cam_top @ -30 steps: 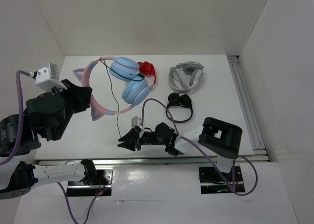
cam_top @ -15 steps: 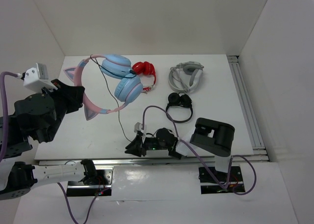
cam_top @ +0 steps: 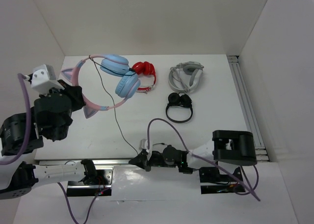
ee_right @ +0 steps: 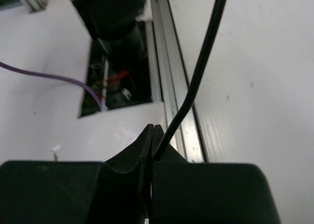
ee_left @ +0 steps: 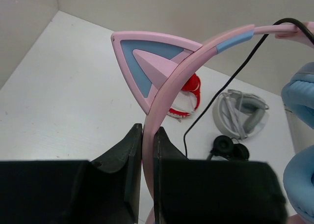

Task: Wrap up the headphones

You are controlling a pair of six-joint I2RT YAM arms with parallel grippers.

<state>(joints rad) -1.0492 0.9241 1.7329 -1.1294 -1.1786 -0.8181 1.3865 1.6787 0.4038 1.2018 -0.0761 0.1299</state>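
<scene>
Headphones (cam_top: 126,84) in left pincer's (ee_left: 148,138) grip

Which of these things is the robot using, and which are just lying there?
In use:
cat-ear headphones, held by the left end effector
their cable, pinched by the right end effector

Lying about:
red headphones
grey headphones
small black headphones
</scene>
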